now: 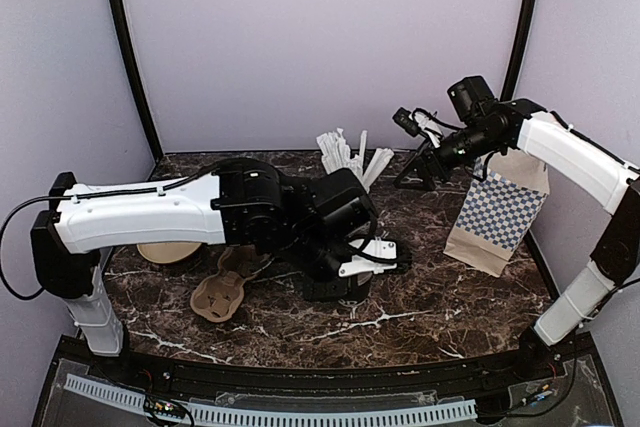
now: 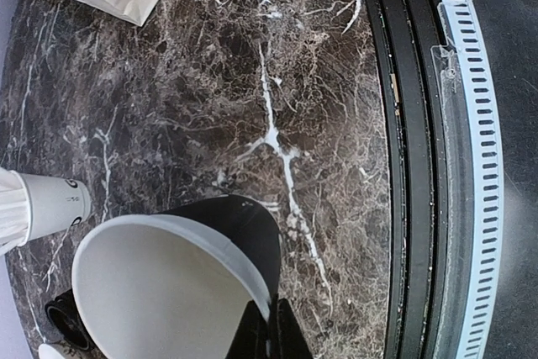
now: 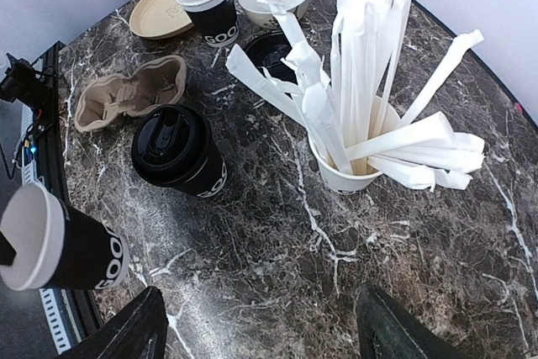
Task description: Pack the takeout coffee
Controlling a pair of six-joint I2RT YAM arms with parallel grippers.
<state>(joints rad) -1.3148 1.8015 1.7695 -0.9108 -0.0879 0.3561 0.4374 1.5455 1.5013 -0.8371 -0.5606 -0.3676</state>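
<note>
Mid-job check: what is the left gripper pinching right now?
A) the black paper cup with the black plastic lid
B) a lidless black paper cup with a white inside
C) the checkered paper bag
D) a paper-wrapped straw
B: the left wrist view shows the left gripper closed on the rim of the lidless black paper cup with a white inside, while the black paper cup with the black plastic lid stands free on the marble table.

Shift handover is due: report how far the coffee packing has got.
Done: the takeout coffee is lidded, but it stands on the table, outside the paper bag. In hand: the left gripper is shut on the rim of a lidless cup, not the coffee; the right gripper hangs open over the table near the coffee. Left: grasp the lidded cup and put it in the bag.
</note>
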